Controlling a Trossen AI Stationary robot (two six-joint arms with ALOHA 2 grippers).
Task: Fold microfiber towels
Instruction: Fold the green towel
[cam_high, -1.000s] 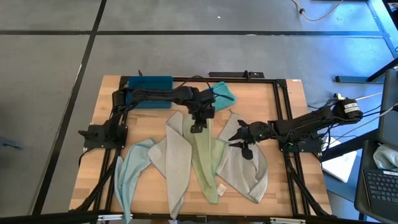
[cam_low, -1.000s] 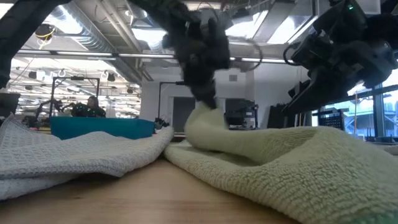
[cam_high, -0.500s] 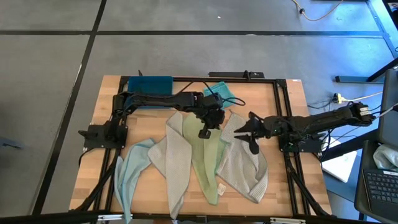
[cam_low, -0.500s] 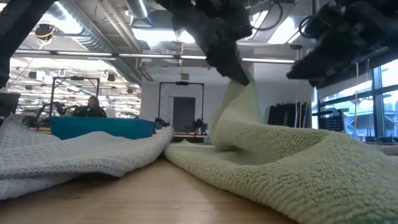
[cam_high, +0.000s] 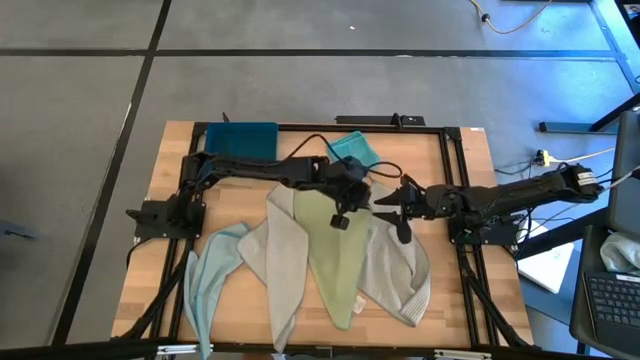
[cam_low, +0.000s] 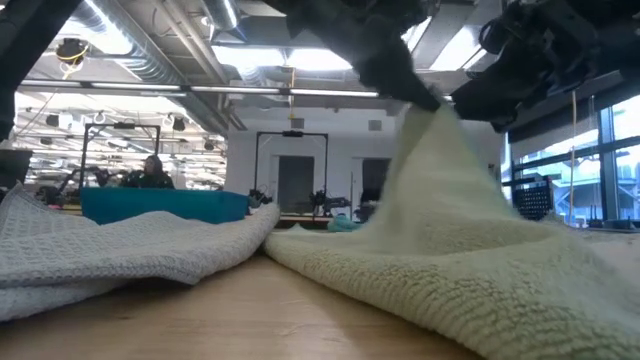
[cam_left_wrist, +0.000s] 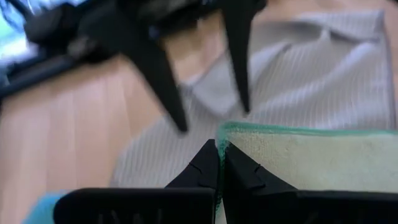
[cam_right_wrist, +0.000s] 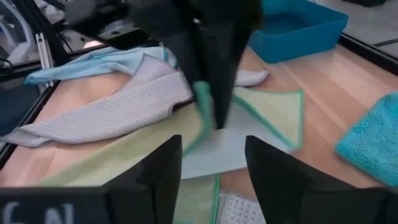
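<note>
I read the high view left to right: the pale blue towel lies crumpled at 8 o'clock on the bench, a light grey towel beside it, then the pale green towel in the middle, and a second grey towel at 4 o'clock. The teal towel lies folded at 12 o'clock, right of the dark blue tray. None of the others looks folded yet, so I judge the job far from done. My left tool is pinched tight on the green towel's corner, lifting it; the right tool hangs just beside, fingers spread and empty. The left wrist view shows the clamp on the green-trimmed edge, which the overhead hides; the low view shows the cloth tented off the bench
</note>
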